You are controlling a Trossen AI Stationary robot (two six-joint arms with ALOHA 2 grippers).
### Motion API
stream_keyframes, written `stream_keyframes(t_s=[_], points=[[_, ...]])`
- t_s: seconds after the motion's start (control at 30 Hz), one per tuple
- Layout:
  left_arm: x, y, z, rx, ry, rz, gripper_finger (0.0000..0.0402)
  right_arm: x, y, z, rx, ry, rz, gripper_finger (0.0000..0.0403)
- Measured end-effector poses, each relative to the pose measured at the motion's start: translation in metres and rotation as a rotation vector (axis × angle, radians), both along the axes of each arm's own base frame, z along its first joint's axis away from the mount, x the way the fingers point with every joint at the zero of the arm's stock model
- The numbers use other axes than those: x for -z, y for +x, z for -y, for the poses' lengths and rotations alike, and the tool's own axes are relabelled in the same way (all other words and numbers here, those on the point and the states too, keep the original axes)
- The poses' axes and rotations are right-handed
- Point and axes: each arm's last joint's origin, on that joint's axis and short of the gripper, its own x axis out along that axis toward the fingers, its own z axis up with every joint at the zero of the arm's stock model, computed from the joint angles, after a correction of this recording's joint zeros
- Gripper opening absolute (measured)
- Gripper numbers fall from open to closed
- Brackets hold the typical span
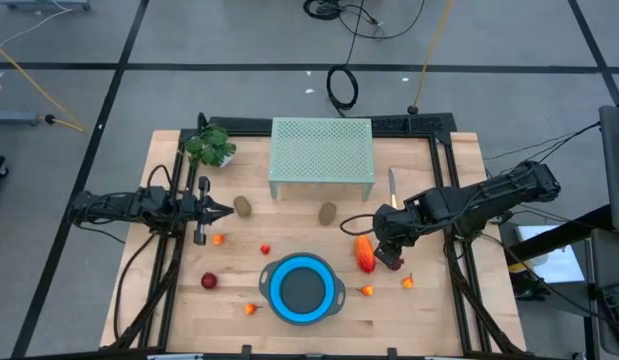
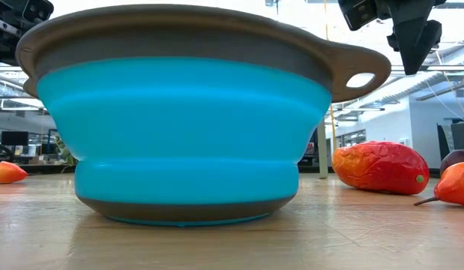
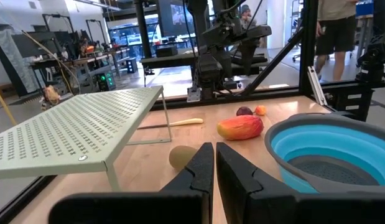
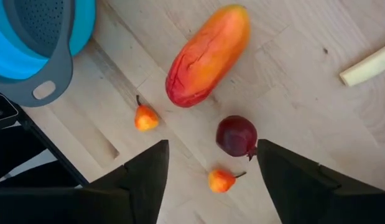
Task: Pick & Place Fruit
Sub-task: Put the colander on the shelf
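The fruit lies scattered on the wooden table (image 1: pixel 439 170). A long orange-red piece (image 4: pixel 208 55) and a dark red round one (image 4: pixel 237 136) lie under my right gripper (image 4: pixel 211 171), which hangs open above them, pointing steeply down, with nothing between its fingers. Tiny orange-red pieces (image 4: pixel 146 117) (image 4: pixel 221 180) lie close by. Two brown ovals (image 1: pixel 243 207) (image 1: pixel 327 213) rest in front of the green rack. Another dark red piece (image 1: pixel 209 281) lies left of the blue bowl (image 1: pixel 302 288). My left gripper (image 1: pixel 224 210) waits shut and level at the table's left.
A pale green perforated rack (image 1: pixel 322 150) stands at the table's far middle, with a green leafy bunch (image 1: pixel 211 147) to its left. A yellow-handled knife (image 1: pixel 393 187) lies to its right. More tiny orange-red pieces (image 1: pixel 219 239) (image 1: pixel 251 309) lie left of the bowl. People stand beyond the table.
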Motion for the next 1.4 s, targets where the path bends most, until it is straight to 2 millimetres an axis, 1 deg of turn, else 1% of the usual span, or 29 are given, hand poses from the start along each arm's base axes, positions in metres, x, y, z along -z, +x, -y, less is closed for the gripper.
stream_keyframes(t_s=[0.3, 0.43, 0.73, 0.87, 1.03, 1.23, 1.33, 1.4], points=[[0.0, 0.0, 0.0, 0.0, 0.0, 0.0, 0.0021, -0.0003, 0.0009, -0.0005, -0.004, 0.005, 0.01, 0.0234], [0.0, 0.0, 0.0, 0.0, 0.0, 0.0, 0.0021, -0.0002, 0.0007, -0.0003, -0.062, -0.011, 0.019, 0.0234], [0.0, 0.0, 0.0, 0.0, 0.0, 0.0, 0.0021, -0.0006, 0.0022, -0.0007, -0.079, -0.013, 0.038, 0.024], [0.0, 0.0, 0.0, 0.0, 0.0, 0.0, 0.0021, -0.0007, 0.0024, -0.0007, -0.077, -0.012, 0.04, 0.0264], [0.0, 0.0, 0.0, 0.0, 0.004, 0.0, 0.0021, -0.0007, 0.0025, -0.0005, -0.074, -0.02, 0.042, 0.0316], [0.0, 0.0, 0.0, 0.0, 0.004, 0.0, 0.0021, -0.0008, 0.0038, 0.0014, -0.044, -0.086, 0.064, 0.0376], [0.0, 0.0, 0.0, 0.0, 0.004, 0.0, 0.0021, -0.0009, 0.0043, 0.0011, -0.026, -0.072, 0.066, 0.0394], [0.0, 0.0, 0.0, 0.0, 0.004, 0.0, 0.0021, -0.0015, 0.0061, 0.0006, -0.006, -0.061, 0.083, 0.0398]])
